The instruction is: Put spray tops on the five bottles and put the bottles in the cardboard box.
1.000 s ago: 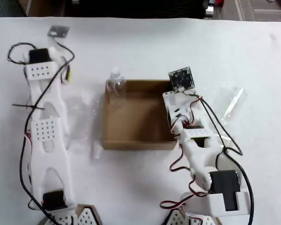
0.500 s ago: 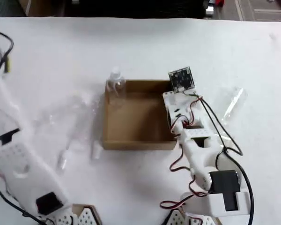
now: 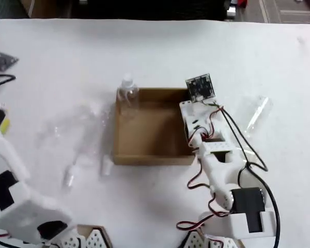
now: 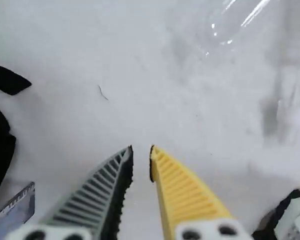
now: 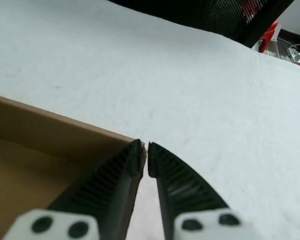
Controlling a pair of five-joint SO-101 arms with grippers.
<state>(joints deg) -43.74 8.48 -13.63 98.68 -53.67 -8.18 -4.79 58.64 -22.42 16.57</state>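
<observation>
The cardboard box (image 3: 154, 155) lies open at the table's middle. One clear bottle with a spray top (image 3: 127, 92) stands upright inside its far left corner. Two clear bottles (image 3: 88, 129) lie on their sides left of the box, and another clear bottle (image 3: 256, 111) lies to its right. Small clear tops (image 3: 107, 165) rest near the box's front left corner. My right gripper (image 5: 144, 151) hovers shut and holding nothing over the box's wall (image 5: 55, 132). My left gripper (image 4: 140, 160) is shut and points down at bare table, with a clear bottle (image 4: 235, 20) beyond it.
The right arm (image 3: 217, 155) stretches from the front edge along the box's right side. The left arm (image 3: 10, 201) sits at the table's far left edge. The table is white, and dark floor begins past its far edge.
The left arm has swung from beside the box out to the far left edge, uncovering the bottles that lie there. The right arm has stayed still.
</observation>
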